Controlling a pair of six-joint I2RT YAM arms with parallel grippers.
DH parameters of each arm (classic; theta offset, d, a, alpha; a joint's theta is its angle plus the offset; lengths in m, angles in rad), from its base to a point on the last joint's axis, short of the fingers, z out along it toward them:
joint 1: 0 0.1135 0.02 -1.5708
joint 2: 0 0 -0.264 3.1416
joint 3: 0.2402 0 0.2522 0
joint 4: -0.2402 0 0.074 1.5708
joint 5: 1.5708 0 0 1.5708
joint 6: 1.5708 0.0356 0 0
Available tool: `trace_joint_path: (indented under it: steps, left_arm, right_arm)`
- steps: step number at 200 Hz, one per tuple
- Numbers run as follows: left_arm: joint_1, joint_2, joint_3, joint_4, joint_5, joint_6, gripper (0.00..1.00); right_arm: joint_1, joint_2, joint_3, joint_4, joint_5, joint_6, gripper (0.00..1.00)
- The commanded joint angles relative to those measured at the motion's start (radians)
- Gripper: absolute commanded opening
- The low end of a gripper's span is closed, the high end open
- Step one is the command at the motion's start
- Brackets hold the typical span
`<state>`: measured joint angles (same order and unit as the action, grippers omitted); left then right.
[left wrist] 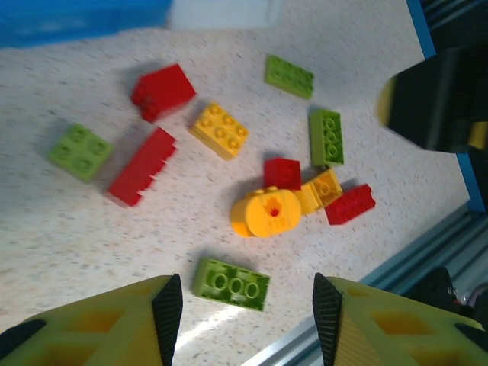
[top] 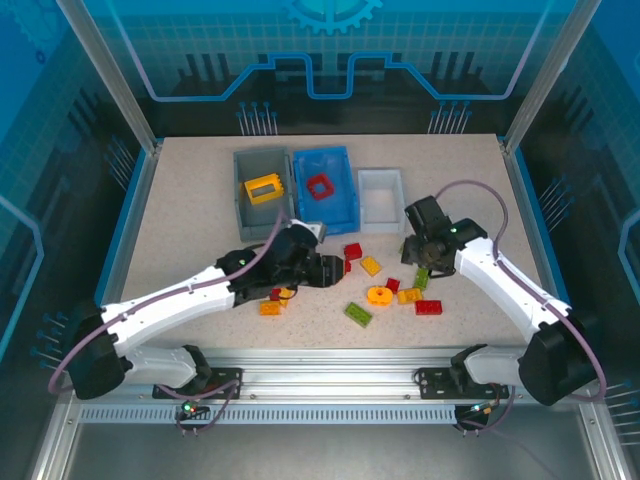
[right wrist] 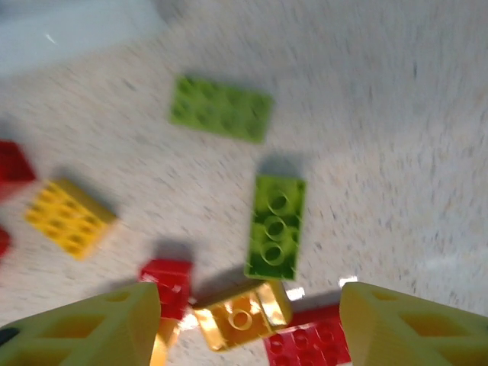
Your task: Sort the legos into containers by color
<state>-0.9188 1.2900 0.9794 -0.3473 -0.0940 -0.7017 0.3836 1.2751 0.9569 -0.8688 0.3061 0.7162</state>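
1. Top view: three containers stand in a row toward the far edge of the counter: a grey bin holding a yellow frame, a blue bin holding a red frame, and a white tray. The loose legos lie scattered between the middle and the near edge, right of centre. My left end effector hangs over the left side of the scatter and my right end effector over its right side.

2. Left wrist: the left end effector is spread with nothing between its fingers. A green brick lies just below it, and a yellow round piece lies beyond that.

3. Right wrist: the picture is blurred. The right end effector is also spread and empty. An orange brick sits under the gap, with a green three-stud brick just past it.

4. Handling: I judge these bricks light, rigid and slick-sided. I'd pinch one across its long flat flanks, not on the studs, since a brick could skate or twist out.

5. Surroundings: the counter is flat, pale and speckled, with blue rails along its sides and clear panels around it. The bricks crowd together, so a neighbour may get nudged.
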Motion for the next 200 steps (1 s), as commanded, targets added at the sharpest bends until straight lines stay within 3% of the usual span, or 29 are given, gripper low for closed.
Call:
trace_joint_path:
  steps: [1, 34, 118, 143, 166, 200]
  left_arm:
    - [-0.052, 0.054, 0.018, 0.1, -0.023, -0.031, 0.53]
    - [-0.098, 0.107, 0.05, 0.102, -0.031, -0.033, 0.52]
    - [-0.1, 0.102, 0.062, 0.079, -0.046, -0.029, 0.52]
    - [-0.1, 0.107, 0.071, 0.069, -0.047, -0.022, 0.52]
    - [-0.1, 0.099, 0.072, 0.061, -0.057, -0.019, 0.52]
    - [-0.098, 0.061, 0.075, 0.023, -0.104, -0.016, 0.52]
  right_arm:
    - [-0.068, 0.021, -0.07, 0.049, -0.124, 0.017, 0.67]
    - [-0.108, 0.112, -0.072, 0.128, -0.154, -0.031, 0.67]
    - [-0.158, 0.256, -0.121, 0.214, -0.157, -0.03, 0.62]
    - [-0.158, 0.302, -0.115, 0.241, -0.161, -0.024, 0.55]
    - [-0.156, 0.297, -0.111, 0.243, -0.137, -0.013, 0.41]
    - [-0.061, 0.162, -0.051, 0.17, 0.013, -0.022, 0.31]
